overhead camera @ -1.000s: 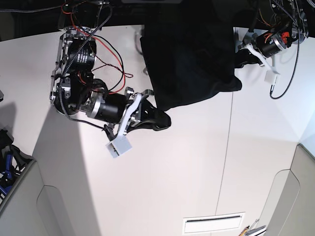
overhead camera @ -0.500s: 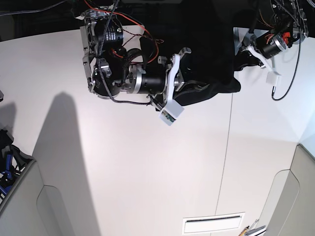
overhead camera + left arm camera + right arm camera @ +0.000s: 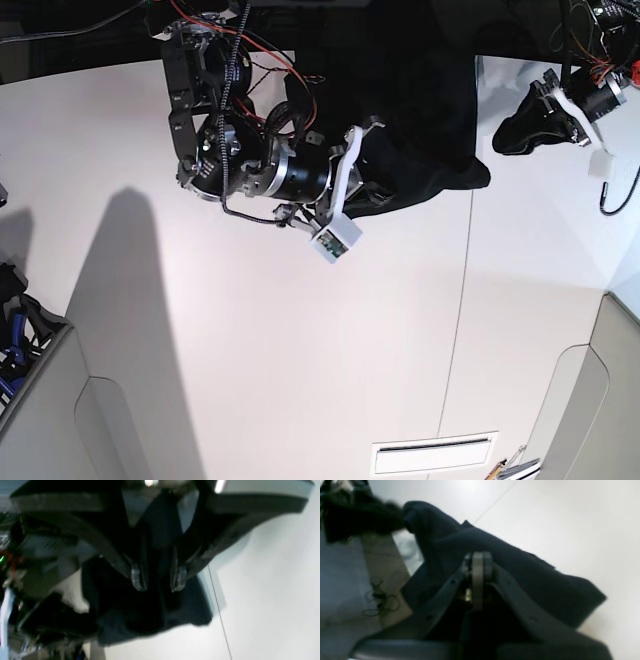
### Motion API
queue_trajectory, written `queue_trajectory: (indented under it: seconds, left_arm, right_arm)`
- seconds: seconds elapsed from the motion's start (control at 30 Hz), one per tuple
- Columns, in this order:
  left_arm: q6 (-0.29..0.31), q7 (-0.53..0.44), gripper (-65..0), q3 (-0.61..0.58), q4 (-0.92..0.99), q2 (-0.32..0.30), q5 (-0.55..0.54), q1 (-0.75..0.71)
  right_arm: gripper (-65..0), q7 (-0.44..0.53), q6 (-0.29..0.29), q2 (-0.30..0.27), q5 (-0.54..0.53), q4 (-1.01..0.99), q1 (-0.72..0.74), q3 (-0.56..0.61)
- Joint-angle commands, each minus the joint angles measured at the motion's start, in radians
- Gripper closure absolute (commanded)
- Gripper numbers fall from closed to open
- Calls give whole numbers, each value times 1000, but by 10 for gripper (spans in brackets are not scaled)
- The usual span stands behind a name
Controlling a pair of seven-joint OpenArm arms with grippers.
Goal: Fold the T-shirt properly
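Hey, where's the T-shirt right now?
In the base view the T-shirt lies bunched at the table's far edge, top centre, between both arms, the right gripper on it.

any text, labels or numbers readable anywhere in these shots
None can be read.
T-shirt: plain black, no print visible.
Right end effector: no marking legible on it.
Left end effector: view blurred, no lettering shows.
White table: bare surface with a seam, no writing.
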State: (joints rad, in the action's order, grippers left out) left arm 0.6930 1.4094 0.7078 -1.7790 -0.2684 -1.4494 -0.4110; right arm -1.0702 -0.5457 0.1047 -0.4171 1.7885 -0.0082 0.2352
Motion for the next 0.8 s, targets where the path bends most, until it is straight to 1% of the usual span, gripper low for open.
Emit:
queue_trajectory:
  seconds: [0.0,0.2,0.5,0.63,0.77]
  left_arm:
    - [5,-13,-188,2,-44,-18,-34,-18]
    - [5,-13,-188,-71,-172,-50,-34,-85]
    - [5,-13,-187,-298,-190,-50,-30,-88]
    - [5,-13,-185,-393,-201,-50,23,-88]
    - [5,-13,-184,-446,-249,-50,80,-88]
  right_arm:
    - [0,32,0,6,-7,8,14,-3]
    - [0,47,0,6,-9,-28,19,-18]
    - [0,46,0,6,-9,-29,19,-18]
    - [0,47,0,6,-9,-29,19,-18]
    - [0,47,0,6,-9,-29,19,-18]
